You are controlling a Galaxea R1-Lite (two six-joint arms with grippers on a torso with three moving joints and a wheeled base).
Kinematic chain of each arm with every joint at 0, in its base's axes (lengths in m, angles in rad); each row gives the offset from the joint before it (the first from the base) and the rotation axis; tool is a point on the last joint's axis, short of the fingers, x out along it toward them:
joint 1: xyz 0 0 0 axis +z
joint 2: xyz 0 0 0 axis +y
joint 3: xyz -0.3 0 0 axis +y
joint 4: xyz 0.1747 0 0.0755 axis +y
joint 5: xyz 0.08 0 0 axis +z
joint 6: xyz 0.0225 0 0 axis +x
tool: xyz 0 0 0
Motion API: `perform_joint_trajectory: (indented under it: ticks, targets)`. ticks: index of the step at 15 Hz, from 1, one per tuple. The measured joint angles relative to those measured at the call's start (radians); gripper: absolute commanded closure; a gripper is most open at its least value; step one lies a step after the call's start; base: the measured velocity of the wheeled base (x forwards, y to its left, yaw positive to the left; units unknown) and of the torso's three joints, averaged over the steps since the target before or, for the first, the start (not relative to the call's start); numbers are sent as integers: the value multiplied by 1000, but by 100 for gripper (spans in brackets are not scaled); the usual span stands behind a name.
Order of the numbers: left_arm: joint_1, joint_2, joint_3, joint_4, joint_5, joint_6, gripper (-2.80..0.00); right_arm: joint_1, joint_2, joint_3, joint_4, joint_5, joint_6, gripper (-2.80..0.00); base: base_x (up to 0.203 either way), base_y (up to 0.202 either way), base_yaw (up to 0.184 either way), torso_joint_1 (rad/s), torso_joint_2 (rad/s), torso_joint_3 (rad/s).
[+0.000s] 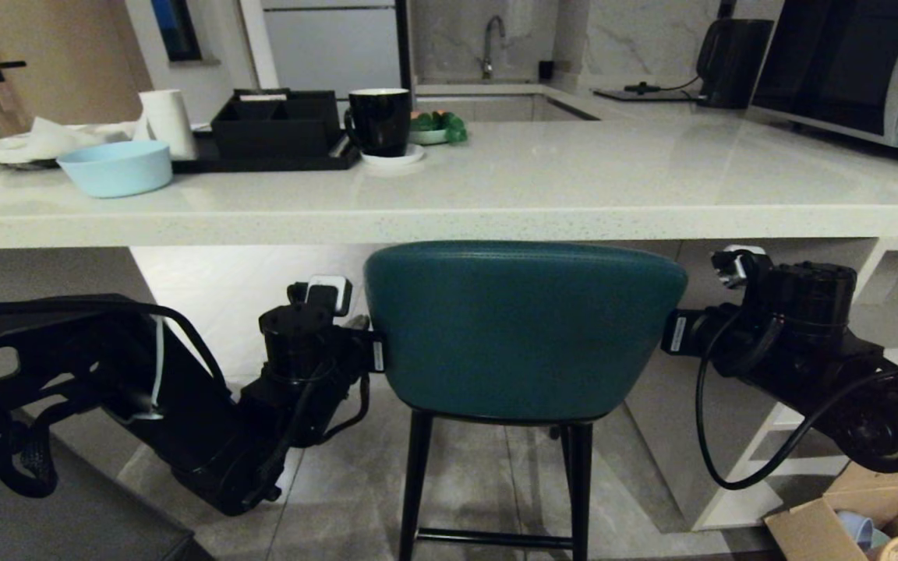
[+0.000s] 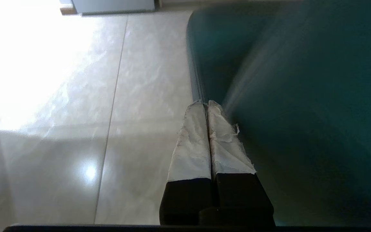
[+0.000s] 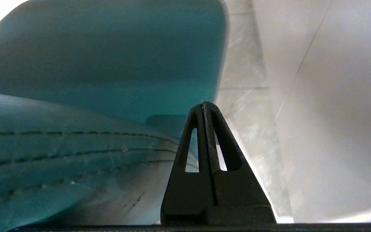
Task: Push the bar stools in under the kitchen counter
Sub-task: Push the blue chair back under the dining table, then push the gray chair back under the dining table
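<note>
Head view shows you the teal stool [image 1: 523,331] under the kitchen counter [image 1: 449,222] edge, flanked by left gripper [image 1: 375,354] and right gripper [image 1: 671,333], both jaws closed empty.

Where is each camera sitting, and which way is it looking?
Head view: on the robot's head, looking forward and down at the kitchen counter and the teal stool; both arms show, left gripper and right gripper at the backrest's sides.
Left wrist view: behind the shut left gripper, facing the floor along the stool's edge.
Right wrist view: behind the shut right gripper, facing the stool's other side.
Shared: all three show the teal stool.
</note>
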Motion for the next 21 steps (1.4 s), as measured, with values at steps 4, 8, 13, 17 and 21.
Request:
perform_joint_trajectory:
  ticks: [4,8,13,17,21]
  targets:
    - [-28,-27,87,-88,4,0,0,3,-29,27,3,-2,15,0,37,0,0,2,-1,1]
    - [-34,-75,264,-240,7,0,0,2,-121,119,4,1,72,0,0,0,0,0,0,0]
    - [-46,-200,479,-280,4,17,0,9,-313,272,18,3,102,0,0,0,0,0,0,0]
    - [-71,-356,546,-281,114,87,0,16,-524,344,89,-39,104,0,0,0,0,0,0,0]
    - [-55,-532,575,-280,221,98,0,7,-816,353,328,-86,101,0,0,0,0,0,0,0]
